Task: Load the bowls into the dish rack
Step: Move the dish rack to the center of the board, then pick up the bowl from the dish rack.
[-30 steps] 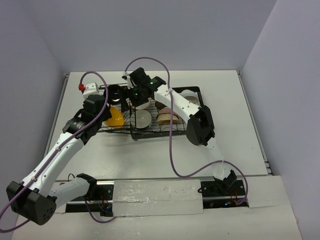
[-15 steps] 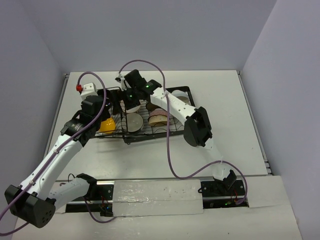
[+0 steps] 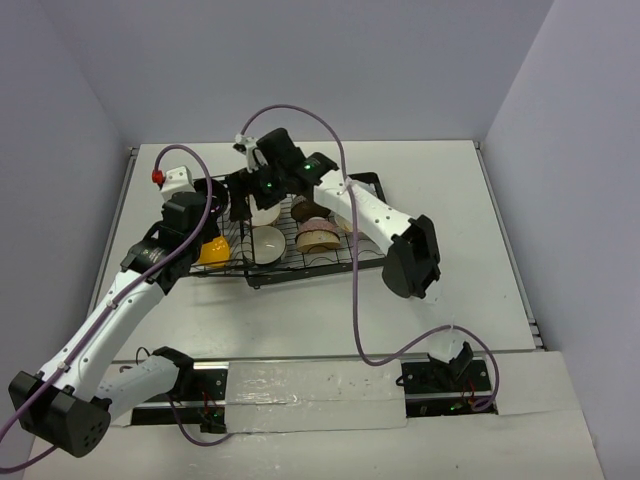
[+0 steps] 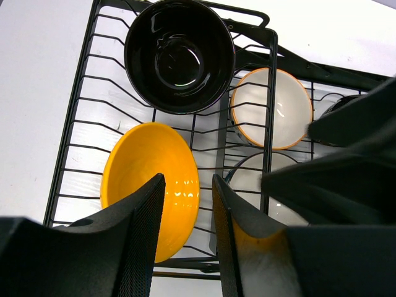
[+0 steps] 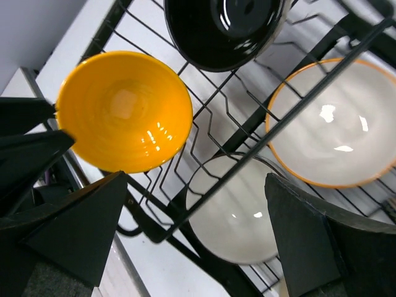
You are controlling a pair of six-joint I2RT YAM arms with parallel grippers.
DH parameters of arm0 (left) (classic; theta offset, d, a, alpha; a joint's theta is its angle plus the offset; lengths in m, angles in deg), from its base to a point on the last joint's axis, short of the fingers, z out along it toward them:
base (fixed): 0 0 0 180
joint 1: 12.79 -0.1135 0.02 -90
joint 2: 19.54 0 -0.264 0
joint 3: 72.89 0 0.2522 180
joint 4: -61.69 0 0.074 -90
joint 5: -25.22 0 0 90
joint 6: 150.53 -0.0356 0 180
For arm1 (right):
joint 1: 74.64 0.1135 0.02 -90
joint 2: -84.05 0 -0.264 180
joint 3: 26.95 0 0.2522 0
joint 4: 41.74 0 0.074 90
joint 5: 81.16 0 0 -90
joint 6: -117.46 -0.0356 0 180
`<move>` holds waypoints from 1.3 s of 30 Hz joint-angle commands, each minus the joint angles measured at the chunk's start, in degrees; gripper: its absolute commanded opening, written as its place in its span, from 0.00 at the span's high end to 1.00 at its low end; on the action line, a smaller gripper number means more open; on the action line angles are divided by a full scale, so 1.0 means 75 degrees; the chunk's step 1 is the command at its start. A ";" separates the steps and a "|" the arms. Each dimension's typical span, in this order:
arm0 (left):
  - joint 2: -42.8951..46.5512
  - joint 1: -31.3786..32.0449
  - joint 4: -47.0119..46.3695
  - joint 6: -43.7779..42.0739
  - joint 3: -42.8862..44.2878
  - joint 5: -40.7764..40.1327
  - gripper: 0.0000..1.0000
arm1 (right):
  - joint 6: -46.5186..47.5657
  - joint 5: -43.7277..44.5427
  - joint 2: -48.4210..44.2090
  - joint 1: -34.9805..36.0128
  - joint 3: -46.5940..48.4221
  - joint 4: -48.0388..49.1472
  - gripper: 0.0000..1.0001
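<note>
The black wire dish rack [image 3: 300, 268] holds several bowls. In the left wrist view a black bowl [image 4: 179, 55], an orange-yellow bowl [image 4: 145, 179], a white orange-rimmed bowl [image 4: 272, 108] and a greyish bowl [image 4: 247, 179] lie in it. Tan and brown bowls [image 3: 318, 235] sit further right. My left gripper [image 4: 185, 182] is open, its fingers straddling the yellow bowl's right rim with a gap showing. My right gripper [image 5: 198, 229] hangs wide open over the greyish bowl [image 5: 238, 210], with a rack wire [image 5: 247, 151] crossing between its jaws.
The rack lies on a white table [image 3: 440, 200] enclosed by pale walls. The right arm [image 3: 370, 215] reaches across the rack from the right. Purple cables [image 3: 350, 300] loop over the table in front of the rack.
The rack and its bowls slid left between one second and half a second ago, and the right gripper moved left with it. Since then little has moved; the right elbow swung slightly right.
</note>
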 commanded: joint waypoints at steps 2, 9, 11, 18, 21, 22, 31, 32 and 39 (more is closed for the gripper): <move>0.0165 -0.0040 -0.0182 -0.0018 0.0006 -0.0191 0.59 | 0.0444 0.0292 -0.1093 -0.0248 -0.0326 0.0123 0.00; 0.0260 -0.0040 -0.0276 -0.0041 -0.0065 -0.0215 0.59 | 0.0936 0.3652 -0.2382 -0.0354 -0.1263 0.0380 0.00; 0.0201 -0.0052 -0.0264 -0.0041 -0.0041 -0.0180 0.59 | 0.1065 0.5694 -0.3257 -0.0330 -0.2289 0.1253 0.00; 0.0107 -0.0052 -0.0264 -0.0088 -0.0018 -0.0063 0.59 | 0.1032 0.6551 -0.4552 -0.0681 -0.4219 0.1907 0.18; 0.0095 -0.0052 -0.0264 -0.0088 -0.0018 0.0007 0.59 | 0.0727 0.7053 -0.4914 -0.0693 -0.4534 0.1577 0.34; 0.0107 -0.0052 -0.0252 -0.0088 -0.0029 0.0019 0.59 | 0.0598 0.7344 -0.5066 -0.0705 -0.4697 0.1565 0.40; 0.0212 -0.0052 -0.0334 -0.0100 -0.0076 0.0547 0.59 | -0.1089 0.7161 -0.6285 -0.1291 -0.5905 -0.0073 0.67; 0.0224 -0.0052 -0.0346 -0.0111 -0.0076 0.0593 0.59 | -0.1195 0.7009 -0.6333 -0.1291 -0.5964 -0.0204 0.70; 0.0365 -0.0052 -0.0404 -0.0135 -0.0088 0.0922 0.59 | -0.1454 0.5943 -0.6919 -0.1291 -0.7264 0.0029 0.87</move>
